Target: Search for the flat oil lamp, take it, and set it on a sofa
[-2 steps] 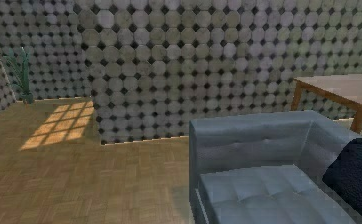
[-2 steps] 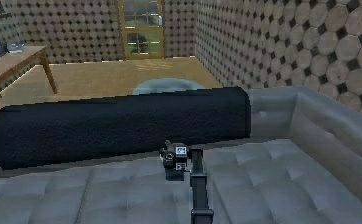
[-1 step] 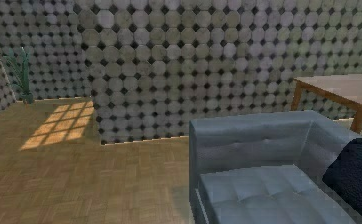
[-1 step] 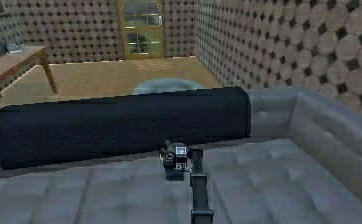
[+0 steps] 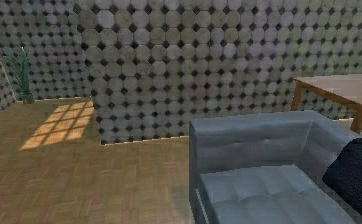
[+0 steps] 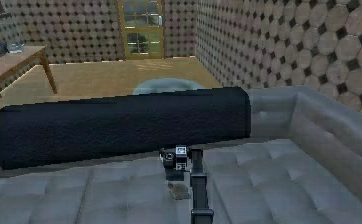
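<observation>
Circle-patterned wallpaper [image 5: 189,70] covers the walls above a wooden plank floor [image 5: 99,175], where a sunlit patch [image 5: 61,124] (gridded like window panes) lies near a potted plant [image 5: 22,72], and a wooden table [image 5: 339,90] stands beyond the grey-blue sofa [image 5: 254,135].

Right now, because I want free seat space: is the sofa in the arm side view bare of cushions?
No: a long black bolster lies across the grey sofa.

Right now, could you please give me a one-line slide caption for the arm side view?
The robot's pincer by a long black cylindrical bolster lying along a grey-blue tufted sofa.
</observation>
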